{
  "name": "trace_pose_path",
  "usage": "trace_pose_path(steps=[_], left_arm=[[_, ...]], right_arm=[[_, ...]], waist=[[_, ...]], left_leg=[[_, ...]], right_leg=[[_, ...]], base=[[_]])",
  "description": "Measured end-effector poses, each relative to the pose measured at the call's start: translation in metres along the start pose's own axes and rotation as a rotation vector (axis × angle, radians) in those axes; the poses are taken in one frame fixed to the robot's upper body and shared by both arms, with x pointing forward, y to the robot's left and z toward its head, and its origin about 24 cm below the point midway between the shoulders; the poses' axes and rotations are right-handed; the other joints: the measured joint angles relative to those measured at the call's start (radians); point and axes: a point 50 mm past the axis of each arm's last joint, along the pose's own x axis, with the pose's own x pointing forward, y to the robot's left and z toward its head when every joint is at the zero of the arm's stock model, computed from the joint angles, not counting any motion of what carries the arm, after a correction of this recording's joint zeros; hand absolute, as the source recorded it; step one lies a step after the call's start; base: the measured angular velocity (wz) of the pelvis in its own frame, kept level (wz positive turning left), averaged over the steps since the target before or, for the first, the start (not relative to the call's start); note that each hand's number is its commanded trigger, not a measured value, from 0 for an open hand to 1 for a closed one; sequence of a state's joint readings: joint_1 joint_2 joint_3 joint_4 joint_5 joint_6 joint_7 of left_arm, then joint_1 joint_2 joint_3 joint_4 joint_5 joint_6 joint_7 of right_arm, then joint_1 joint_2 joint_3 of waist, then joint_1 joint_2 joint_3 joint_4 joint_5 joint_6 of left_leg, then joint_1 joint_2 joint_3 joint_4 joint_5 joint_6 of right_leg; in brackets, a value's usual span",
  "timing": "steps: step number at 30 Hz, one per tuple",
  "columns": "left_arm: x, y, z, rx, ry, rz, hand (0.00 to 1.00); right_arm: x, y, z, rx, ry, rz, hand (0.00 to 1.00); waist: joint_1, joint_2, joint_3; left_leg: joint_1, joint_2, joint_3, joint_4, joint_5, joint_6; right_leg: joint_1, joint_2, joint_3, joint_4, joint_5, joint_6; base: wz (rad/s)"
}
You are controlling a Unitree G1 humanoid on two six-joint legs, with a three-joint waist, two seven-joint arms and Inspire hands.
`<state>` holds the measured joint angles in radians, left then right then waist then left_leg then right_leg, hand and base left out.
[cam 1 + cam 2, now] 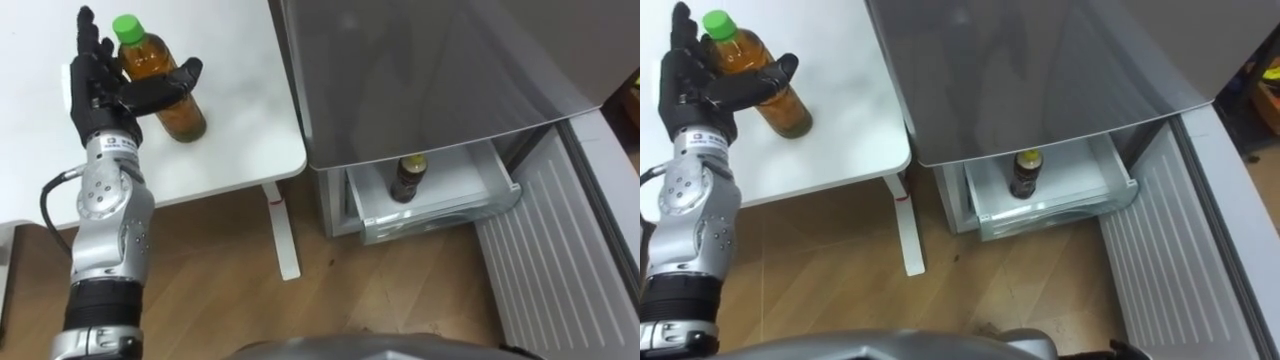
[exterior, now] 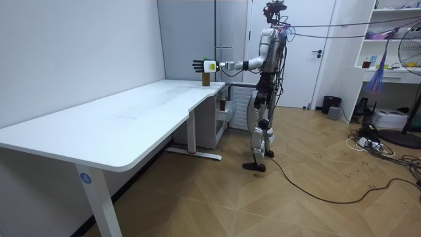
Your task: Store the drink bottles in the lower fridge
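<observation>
The robot stood on the wood floor (image 1: 220, 290) at the far end of a long white tabletop (image 1: 240, 90), right in front of the grey fridge (image 1: 430, 70); in the room view its left arm reached straight out over the corner of the tabletop; the left hand (image 1: 103, 88) was up beside the tea bottle (image 1: 182, 115); the fingers stood straight and spread on the bottle's far left side, and the thumb lay across its front, so the hand was wide and not closed round it; the tea bottle, brown with a green cap, stood upright on the tabletop, near the front edge and not far from the round corner; there was bare white tabletop between the bottle and the right edge; that edge sat just beside the fridge's side, with only a thin gap; below the corner stood a white table leg (image 1: 283, 230); low down on the fridge a drawer (image 1: 440, 212) was pulled out over the floor; a small dark bottle (image 1: 408, 180) stood upright in it, near the left end, with room to its right; a white ribbed panel (image 1: 555, 250) lay to the right of the drawer; the floor between the table leg and the drawer was open.
</observation>
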<state>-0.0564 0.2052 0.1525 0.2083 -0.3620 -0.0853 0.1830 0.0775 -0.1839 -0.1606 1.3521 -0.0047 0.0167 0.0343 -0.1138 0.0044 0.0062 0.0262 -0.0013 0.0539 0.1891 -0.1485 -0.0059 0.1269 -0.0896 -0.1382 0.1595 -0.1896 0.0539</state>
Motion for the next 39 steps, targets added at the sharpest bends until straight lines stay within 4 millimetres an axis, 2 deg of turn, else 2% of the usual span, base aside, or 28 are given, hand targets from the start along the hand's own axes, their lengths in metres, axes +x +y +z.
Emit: trace_pose_path(steps=[7,13,23,30,33,39], left_arm=[[0.003,0.005,-0.002,-0.012,0.021,0.013,1.00],[0.006,0.002,-0.007,-0.023,0.055,-0.010,1.00],[0.006,0.001,-0.014,-0.015,0.101,-0.026,1.00],[0.006,0.001,-0.016,-0.015,0.112,-0.025,1.00],[0.006,0.001,-0.016,-0.013,0.113,-0.025,1.00],[0.005,-0.004,-0.017,-0.033,0.112,-0.031,1.00]], right_arm=[[0.000,-0.003,0.001,0.003,0.002,-0.005,0.00],[0.000,-0.004,0.002,0.002,-0.002,-0.010,0.00],[0.000,-0.005,0.006,0.001,-0.019,-0.012,0.00],[0.000,-0.005,0.007,0.000,-0.016,-0.011,0.00],[0.000,-0.004,0.009,-0.004,-0.019,-0.009,0.00],[0.001,0.007,0.033,0.005,-0.095,0.044,0.00]], waist=[[-0.019,0.005,0.0039],[-0.021,0.012,0.0072],[-0.024,0.018,0.0031],[-0.022,0.015,0.0004],[-0.019,0.010,-0.0031],[-0.016,0.008,-0.0044]], left_leg=[[0.001,0.003,0.004,-0.001,-0.001,-0.002],[-0.001,0.004,0.013,-0.002,-0.003,-0.003],[0.002,0.006,0.026,-0.005,-0.004,-0.004],[0.003,0.006,0.027,-0.002,-0.004,-0.003],[0.003,0.006,0.026,-0.002,-0.004,-0.003],[0.001,0.006,0.025,0.000,-0.003,-0.003]], right_leg=[[0.000,0.002,-0.001,-0.003,0.001,-0.001],[-0.005,0.002,0.000,-0.006,0.001,-0.002],[-0.006,0.001,0.000,-0.008,0.001,-0.001],[-0.005,0.001,0.001,-0.007,0.001,-0.001],[-0.004,0.002,0.000,-0.007,0.001,-0.001],[-0.004,0.002,0.000,-0.007,0.001,-0.002]], base=[[-0.01],[-0.03],[0.00],[0.00],[0.00],[0.00]])
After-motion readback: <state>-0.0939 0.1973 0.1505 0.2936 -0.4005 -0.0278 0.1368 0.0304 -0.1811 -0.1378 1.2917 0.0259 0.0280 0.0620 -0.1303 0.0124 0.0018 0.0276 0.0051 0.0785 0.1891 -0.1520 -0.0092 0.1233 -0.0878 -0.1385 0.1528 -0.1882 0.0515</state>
